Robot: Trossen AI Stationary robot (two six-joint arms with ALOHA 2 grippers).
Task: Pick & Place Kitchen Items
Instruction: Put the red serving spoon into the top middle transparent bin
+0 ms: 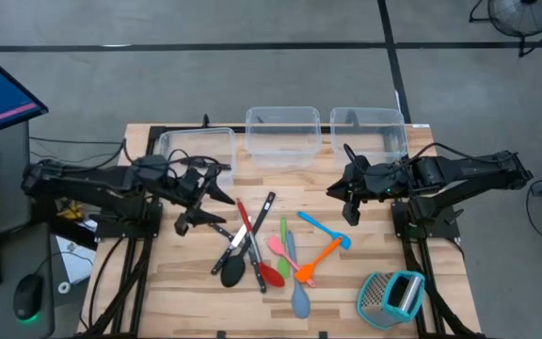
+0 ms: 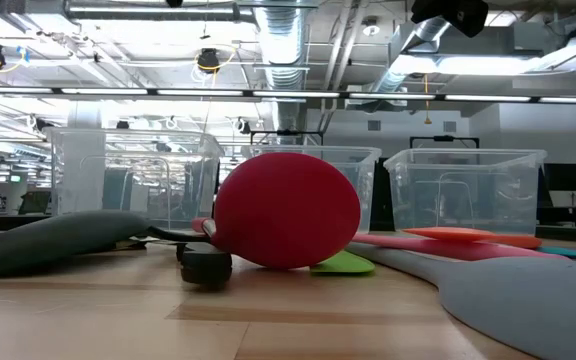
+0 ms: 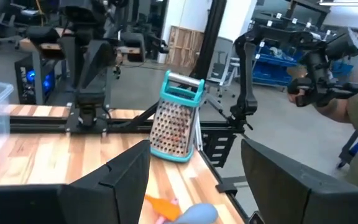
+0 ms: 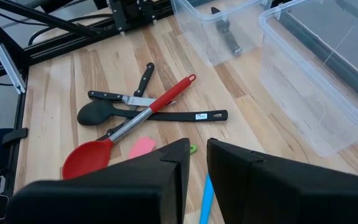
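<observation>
The utensils lie in a loose heap on the wooden table's middle: a red spoon [image 1: 270, 274], a black spoon [image 1: 233, 273], black-handled knives [image 1: 265, 207], and pink [image 1: 278, 247], green [image 1: 284, 265], grey-blue [image 1: 300, 299], orange [image 1: 324, 255] and blue [image 1: 326, 229] spatulas. My left gripper [image 1: 208, 209] hovers open and empty at the heap's left; it also shows in the left wrist view [image 3: 194, 165]. My right gripper [image 1: 351, 209] hovers empty at the heap's right, above the blue spatula [image 4: 204, 200]. Its fingers [image 4: 166, 165] stand a narrow gap apart.
Three clear plastic bins [image 1: 282, 137] stand along the far edge; one [image 4: 219, 34] holds a black-handled utensil. A teal-framed grater [image 1: 391, 298] lies near the table's front right corner. In the low view the red spoon's bowl [image 2: 286, 210] fills the middle.
</observation>
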